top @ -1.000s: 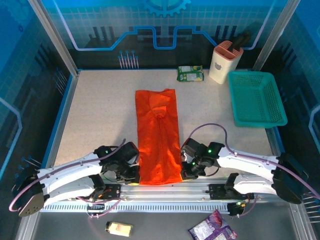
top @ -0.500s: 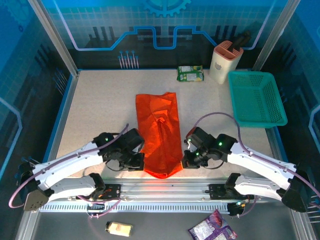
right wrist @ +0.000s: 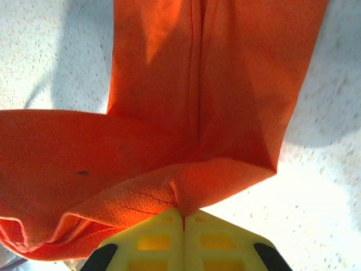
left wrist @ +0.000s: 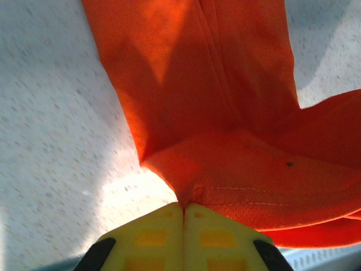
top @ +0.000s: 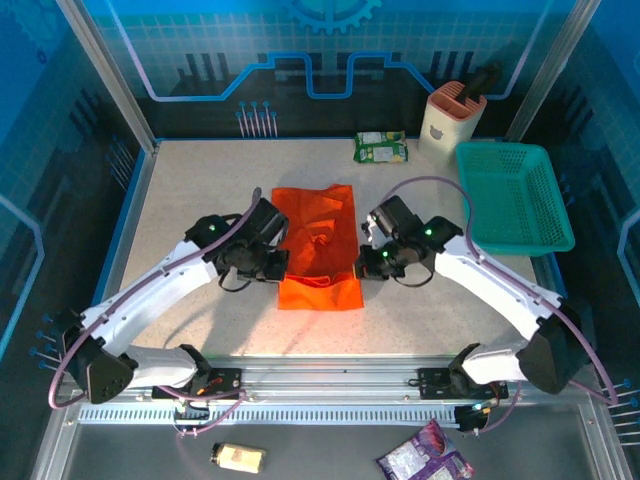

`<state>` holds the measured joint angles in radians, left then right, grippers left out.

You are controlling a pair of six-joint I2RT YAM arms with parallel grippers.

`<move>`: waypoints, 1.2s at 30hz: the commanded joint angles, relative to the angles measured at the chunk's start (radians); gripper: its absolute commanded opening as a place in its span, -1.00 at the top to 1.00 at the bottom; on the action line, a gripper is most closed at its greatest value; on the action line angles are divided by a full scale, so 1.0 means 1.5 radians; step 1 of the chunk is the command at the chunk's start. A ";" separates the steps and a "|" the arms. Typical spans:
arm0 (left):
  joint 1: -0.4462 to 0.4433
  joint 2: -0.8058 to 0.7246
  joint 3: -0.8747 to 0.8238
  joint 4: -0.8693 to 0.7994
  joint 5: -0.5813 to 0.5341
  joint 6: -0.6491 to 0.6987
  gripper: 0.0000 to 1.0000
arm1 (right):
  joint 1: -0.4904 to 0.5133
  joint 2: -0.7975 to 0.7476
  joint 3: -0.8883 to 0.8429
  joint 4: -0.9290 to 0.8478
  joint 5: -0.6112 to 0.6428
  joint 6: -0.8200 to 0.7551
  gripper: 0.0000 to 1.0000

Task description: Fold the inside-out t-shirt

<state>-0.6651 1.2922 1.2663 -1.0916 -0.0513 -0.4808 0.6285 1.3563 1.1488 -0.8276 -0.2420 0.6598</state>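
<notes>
While left hand (left wrist: 184, 210) and right hand (right wrist: 183, 213) pinch its hem, orange t-shirt (top: 318, 230) runs near-to-far

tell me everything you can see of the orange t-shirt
The t-shirt is bright orange, soft and wrinkled, a fine-mesh knit with stitched seams and one small dark speck. It lies as a narrow strip in the middle of the table, with its near end doubled over itself. The left tool and right tool are each shut on a corner of the raised hem, one on either side.
</notes>
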 commanded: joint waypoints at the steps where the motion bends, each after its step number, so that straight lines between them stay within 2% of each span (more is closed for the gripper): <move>1: 0.029 0.029 0.043 0.017 -0.063 0.087 1.00 | -0.035 0.042 0.054 0.004 0.004 -0.061 0.96; 6: 0.058 0.087 0.093 0.070 -0.115 0.146 1.00 | -0.079 0.120 0.134 0.025 0.000 -0.095 0.98; 16: 0.146 0.199 0.190 0.176 -0.144 0.246 1.00 | -0.137 0.279 0.306 0.038 -0.009 -0.144 1.00; 24: 0.192 0.306 0.267 0.224 -0.142 0.310 1.00 | -0.163 0.398 0.454 0.022 0.005 -0.170 1.00; 36: 0.239 0.421 0.358 0.286 -0.134 0.345 1.00 | -0.193 0.550 0.625 0.010 -0.006 -0.174 1.00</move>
<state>-0.3214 1.8893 1.7447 -0.7063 -0.2478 0.0032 0.3580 2.1437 2.0281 -0.7963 -0.2394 0.4133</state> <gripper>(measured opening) 0.051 0.064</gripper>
